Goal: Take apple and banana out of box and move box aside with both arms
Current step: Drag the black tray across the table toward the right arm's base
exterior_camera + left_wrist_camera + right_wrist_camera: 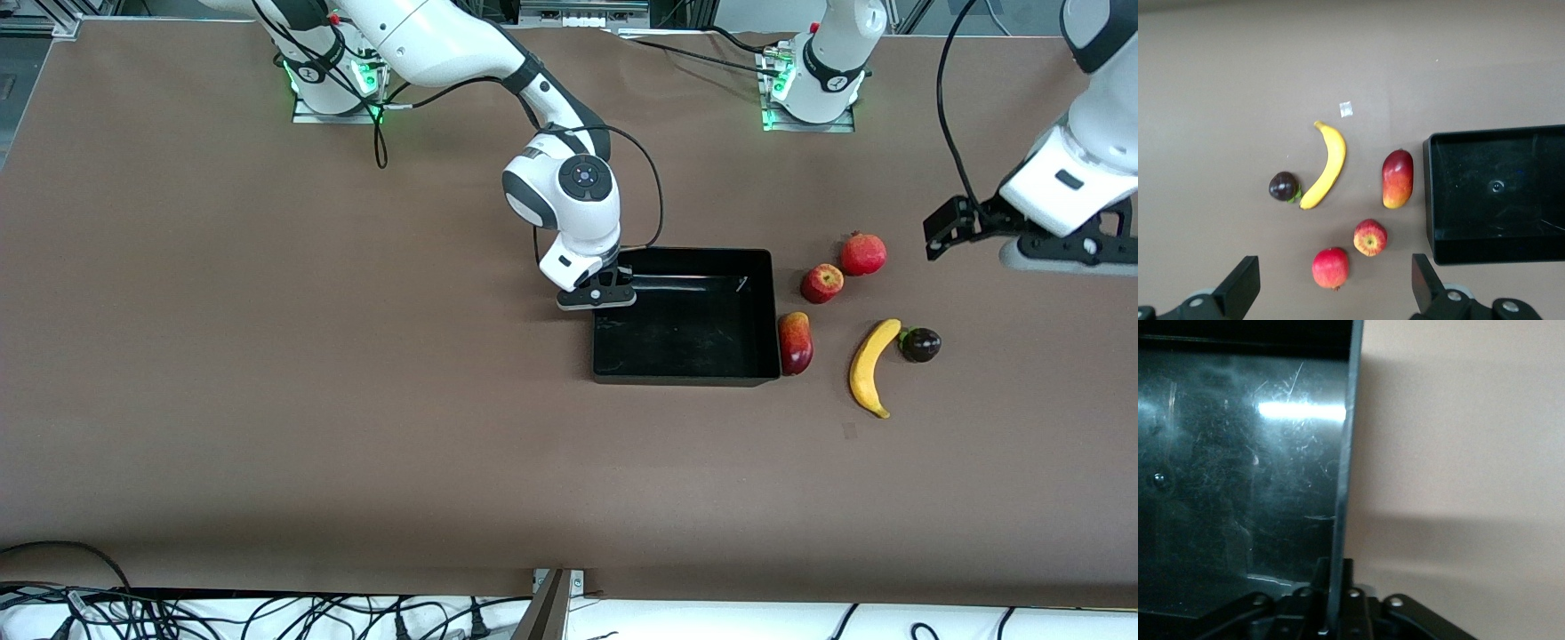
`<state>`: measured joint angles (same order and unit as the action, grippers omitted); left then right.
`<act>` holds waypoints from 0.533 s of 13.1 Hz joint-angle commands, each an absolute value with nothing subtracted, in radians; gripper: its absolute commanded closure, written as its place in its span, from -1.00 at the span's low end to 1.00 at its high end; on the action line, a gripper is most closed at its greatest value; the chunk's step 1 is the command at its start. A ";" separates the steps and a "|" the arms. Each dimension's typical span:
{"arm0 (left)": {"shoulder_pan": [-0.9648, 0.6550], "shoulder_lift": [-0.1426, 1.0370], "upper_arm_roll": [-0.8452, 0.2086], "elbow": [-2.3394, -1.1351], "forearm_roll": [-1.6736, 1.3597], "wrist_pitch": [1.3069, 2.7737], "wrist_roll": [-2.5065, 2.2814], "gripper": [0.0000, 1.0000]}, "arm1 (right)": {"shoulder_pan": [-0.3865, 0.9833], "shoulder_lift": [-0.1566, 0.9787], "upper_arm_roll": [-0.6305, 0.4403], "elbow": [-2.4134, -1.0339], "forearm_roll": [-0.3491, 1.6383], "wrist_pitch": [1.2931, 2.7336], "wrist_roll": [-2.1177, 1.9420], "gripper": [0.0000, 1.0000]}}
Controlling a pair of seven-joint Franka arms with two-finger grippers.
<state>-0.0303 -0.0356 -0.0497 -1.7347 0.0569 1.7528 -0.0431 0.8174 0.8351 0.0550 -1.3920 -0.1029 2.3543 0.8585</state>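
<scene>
The black box (685, 379) stands mid-table with nothing in it. My right gripper (605, 289) is shut on its side wall (1346, 453) at the corner toward the right arm's end. The fruits lie on the table beside the box, toward the left arm's end: mango (795, 343), apple (822, 284), pomegranate (863, 254), banana (871, 366) and mangosteen (921, 344). My left gripper (1062, 252) hangs open and empty above the table by the pomegranate (1331, 268). Its wrist view also shows the apple (1370, 237), mango (1397, 179), banana (1328, 165) and mangosteen (1283, 187).
A small white scrap (1346, 109) lies on the brown table near the banana's tip. The arm bases (809, 89) stand along the table's edge farthest from the front camera. Cables (267, 613) lie below the edge nearest it.
</scene>
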 commanded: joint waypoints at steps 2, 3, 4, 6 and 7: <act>-0.057 -0.092 -0.023 -1.790 0.017 1.724 -0.061 -1.00 | 0.790 0.805 0.046 -1.364 -0.107 2.323 0.836 1.00; -0.057 -0.091 -0.026 -1.787 0.017 1.723 -0.058 -1.00 | 0.766 0.770 0.046 -1.364 -0.103 2.304 0.812 1.00; -0.057 -0.091 -0.026 -1.787 0.017 1.721 -0.060 -1.00 | 0.735 0.732 0.048 -1.365 -0.100 2.248 0.754 1.00; -0.057 -0.084 -0.026 -1.783 0.017 1.721 -0.061 -1.00 | 0.663 0.654 0.048 -1.371 -0.068 2.122 0.607 1.00; -0.057 -0.083 -0.026 -1.776 0.017 1.721 -0.061 -1.00 | 0.626 0.614 0.046 -1.380 -0.042 2.073 0.530 1.00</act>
<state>-0.0430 -0.0829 -0.0383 -1.7839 0.0363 1.7299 -0.0537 0.6956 0.7150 0.0306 -1.3469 -0.0869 2.1541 0.6564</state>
